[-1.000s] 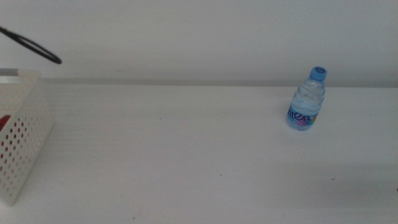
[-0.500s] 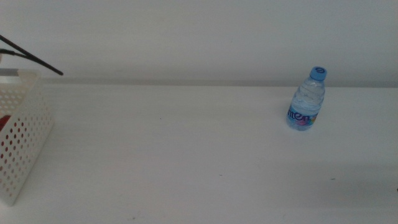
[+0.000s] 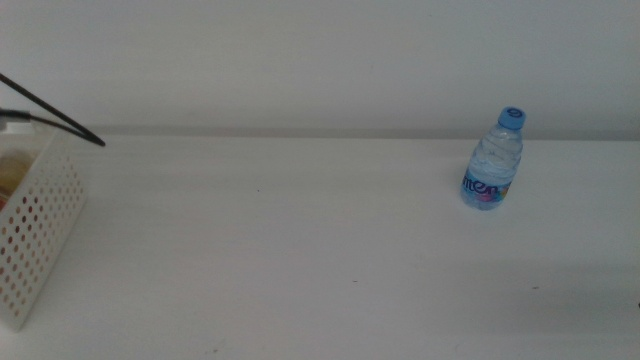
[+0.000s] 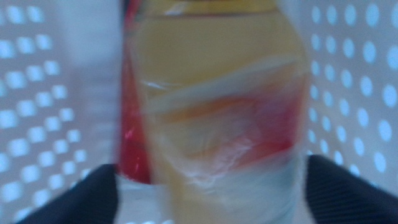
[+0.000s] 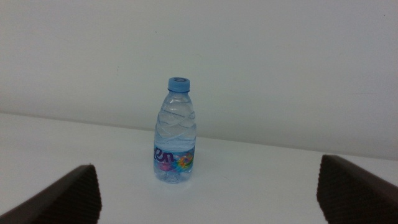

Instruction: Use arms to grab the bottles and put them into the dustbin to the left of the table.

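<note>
The left hand (image 4: 211, 186) is hanging inside the dustbin (image 3: 35, 235), jaws spread around the blurred juice bottle (image 4: 217, 106), beside the red can (image 4: 134, 137); the water bottle (image 3: 494, 160) is standing on the worktop (image 3: 300, 250), well right of the dustbin; the right hand (image 5: 208, 199) is facing it, jaws spread.

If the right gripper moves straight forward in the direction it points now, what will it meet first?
Probably the water bottle, standing upright on the table, slightly off the centre between the right gripper's open jaws. Nothing lies before it, though depth is unclear.
</note>
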You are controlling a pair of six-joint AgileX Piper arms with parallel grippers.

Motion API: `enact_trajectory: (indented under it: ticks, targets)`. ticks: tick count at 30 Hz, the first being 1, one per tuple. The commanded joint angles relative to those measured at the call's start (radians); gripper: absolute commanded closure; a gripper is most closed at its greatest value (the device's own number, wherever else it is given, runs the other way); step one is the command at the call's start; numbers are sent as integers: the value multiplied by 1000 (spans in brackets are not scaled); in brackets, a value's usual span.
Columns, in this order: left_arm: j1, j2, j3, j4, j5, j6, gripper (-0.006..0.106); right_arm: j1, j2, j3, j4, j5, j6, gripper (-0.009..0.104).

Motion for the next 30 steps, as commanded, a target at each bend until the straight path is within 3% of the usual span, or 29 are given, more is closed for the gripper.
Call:
enact_trajectory:
  ticks: [1, 7, 10, 13, 20, 23, 30]
  targets:
    - [-10, -24, -37, 43, 87, -64, 10, -6, -39, 43, -6, -7, -7, 2]
    - [-94, -172, -109, 151, 83, -188, 7, -6, -39, 43, -6, -7, -7, 2]
    - [-154, -271, -113, 154, 85, -235, 7, -6, -39, 43, -6, -7, -7, 2]
    - [-212, -371, -113, 90, 85, -230, 7, -6, -39, 43, -6, -7, -7, 2]
    - [-397, -662, -33, -181, 48, -92, 7, -6, -39, 43, -6, -7, -7, 2]
    - [-550, -800, 45, -185, 12, -52, 7, -6, -39, 43, -6, -7, -7, 2]
    - [-823, -1081, 339, -184, -53, -165, 7, -6, -39, 43, -6, -7, -7, 2]
